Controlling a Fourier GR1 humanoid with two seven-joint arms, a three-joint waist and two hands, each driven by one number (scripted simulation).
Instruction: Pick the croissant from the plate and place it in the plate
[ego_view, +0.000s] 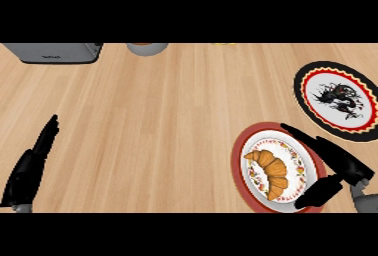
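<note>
Croissant (270, 173) lies on the red-rimmed plate (240, 165), apparently untouched between the right robot hand's (341, 165) spread fingers and thumb.

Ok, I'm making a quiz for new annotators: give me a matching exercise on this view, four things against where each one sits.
Things:
1. croissant
2. black-rimmed plate
3. left hand
4. grey appliance

Places:
A. top left corner of the counter
B. far right, beyond the other plate
C. on the red-rimmed plate
D. left edge, fingers straight, holding nothing

Pairs: 1-C, 2-B, 3-D, 4-A
</note>
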